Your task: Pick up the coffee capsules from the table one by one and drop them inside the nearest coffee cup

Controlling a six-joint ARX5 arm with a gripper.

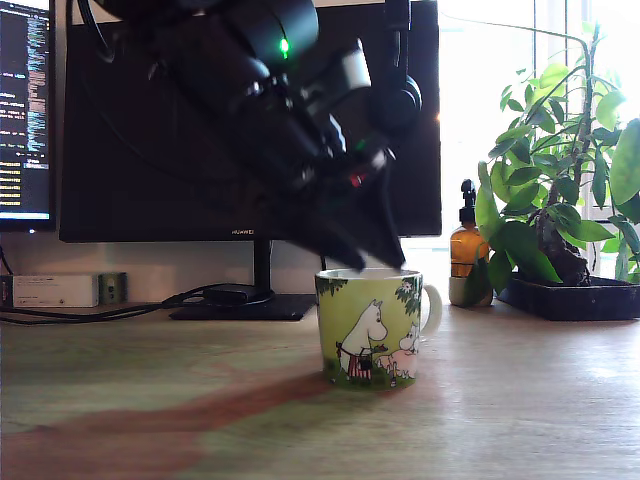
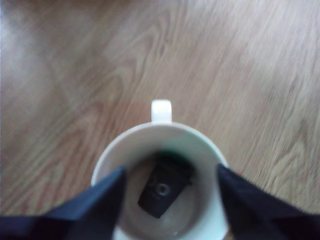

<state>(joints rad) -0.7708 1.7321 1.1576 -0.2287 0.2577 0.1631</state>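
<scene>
The light green coffee cup point(image 1: 372, 325) with white cartoon figures stands on the wood-grain table point(image 1: 520, 400), its white handle toward the exterior view's right. My gripper point(image 1: 362, 250) hangs just above the cup's rim, blurred in the exterior view. In the wrist view the gripper point(image 2: 170, 200) is open, its two dark fingers point(image 2: 100, 200) spread to either side of the cup's mouth point(image 2: 205, 150), with nothing held between them. A dark grey coffee capsule point(image 2: 162, 190) lies on the white bottom inside the cup. I see no capsule on the table itself.
Behind the cup stand a large dark monitor point(image 1: 150, 150) on its foot, an amber pump bottle point(image 1: 467, 255) and a leafy plant in a black tray point(image 1: 570, 295) at the exterior view's right. Cables and a small white box point(image 1: 55, 290) lie at the back left.
</scene>
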